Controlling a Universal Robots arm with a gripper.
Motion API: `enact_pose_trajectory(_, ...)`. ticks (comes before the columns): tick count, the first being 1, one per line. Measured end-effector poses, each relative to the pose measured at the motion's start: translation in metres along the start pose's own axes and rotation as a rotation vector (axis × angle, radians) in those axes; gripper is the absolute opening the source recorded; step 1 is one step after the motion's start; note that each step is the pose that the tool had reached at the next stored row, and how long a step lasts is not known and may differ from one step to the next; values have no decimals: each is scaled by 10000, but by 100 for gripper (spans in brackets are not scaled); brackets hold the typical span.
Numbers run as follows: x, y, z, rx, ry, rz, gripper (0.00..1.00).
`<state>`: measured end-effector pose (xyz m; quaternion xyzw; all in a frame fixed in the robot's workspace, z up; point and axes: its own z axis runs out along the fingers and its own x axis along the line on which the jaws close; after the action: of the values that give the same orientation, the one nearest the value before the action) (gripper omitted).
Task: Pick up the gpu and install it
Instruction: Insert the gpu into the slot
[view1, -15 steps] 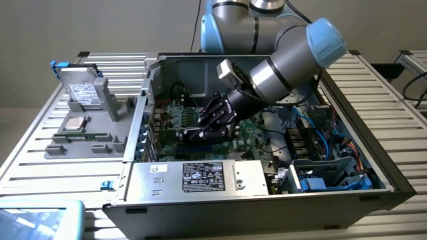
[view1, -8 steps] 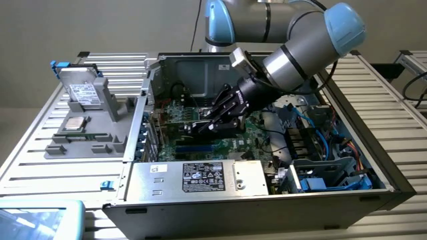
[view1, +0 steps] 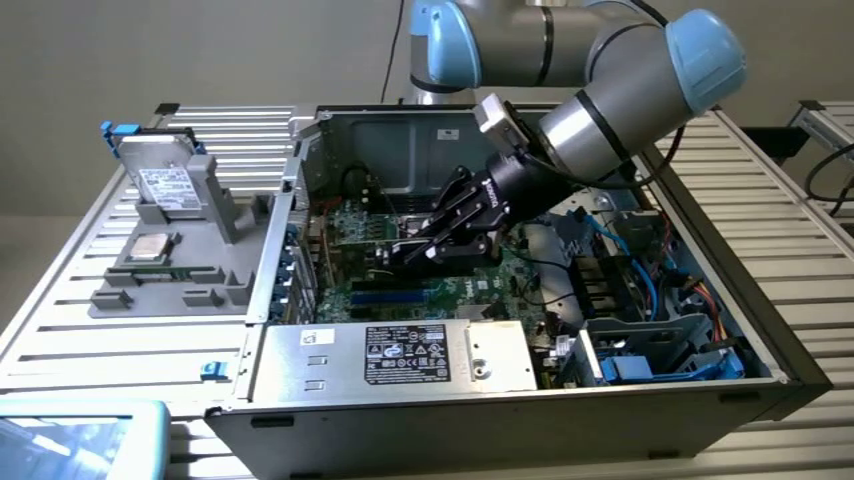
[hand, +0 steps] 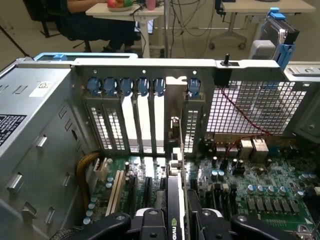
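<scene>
The black two-fingered gripper (view1: 430, 247) on the grey and light-blue robot arm (view1: 627, 90) reached down into the open dark-grey metal computer case (view1: 507, 425). Its jaws stood partly apart and closed on the gpu (hand: 175, 202), a flat green circuit-board card with a black block on one face. In the wrist view the card showed edge-on between the two fingers (hand: 150, 223).

The gpu stood upright over the green motherboard (hand: 260, 195), towards the case's slotted rear wall (hand: 150, 62). Its far end lay just beside an open slot in that wall, below the row of blue plastic clips (hand: 142, 86). Whether its lower edge touched the motherboard's socket could not be told.

At the near side of the case in the exterior view lay the silver power supply box (view1: 400, 355) with a white label. Outside the case, at the exterior view's left, a grey moulded tray (view1: 160, 292) sat on the ribbed metal table (view1: 80, 340). A silver hard drive (view1: 167, 185) with a white label stood tilted at the tray's far end.
</scene>
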<state>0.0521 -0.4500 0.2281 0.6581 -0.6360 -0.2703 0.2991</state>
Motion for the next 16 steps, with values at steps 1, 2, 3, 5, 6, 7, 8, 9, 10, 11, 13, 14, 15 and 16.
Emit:
enact_pose_trajectory(1, 0, -3, 3, 1, 12, -16, 28)
enact_pose_trajectory(2, 2, -2, 1, 1, 16, -16, 28)
enact_pose_trajectory(3, 2, -2, 3, 2, 14, -19, 28)
enact_pose_trajectory(5, 2, -16, 27, -8, 13, -22, 28)
enact_pose_trajectory(6, 1, -26, 45, -16, 13, -20, 28)
enact_pose_trajectory(7, 0, -35, 61, -19, 13, -20, 28)
enact_pose_trajectory(8, -1, -44, 78, -22, 12, -21, 28)
enact_pose_trajectory(9, -1, -53, 94, -32, 14, -20, 28)
enact_pose_trajectory(10, -2, -62, 108, -53, 13, -22, 28)
enact_pose_trajectory(11, -2, -69, 120, -88, 13, -24, 28)
enact_pose_trajectory(13, -3, -80, 138, -205, 8, -29, 28)
enact_pose_trajectory(14, -4, -84, 144, -279, 5, -32, 28)
enact_pose_trajectory(15, -4, -90, 152, -329, 4, -31, 28)
enact_pose_trajectory(16, -4, -97, 166, -351, 1, -30, 28)
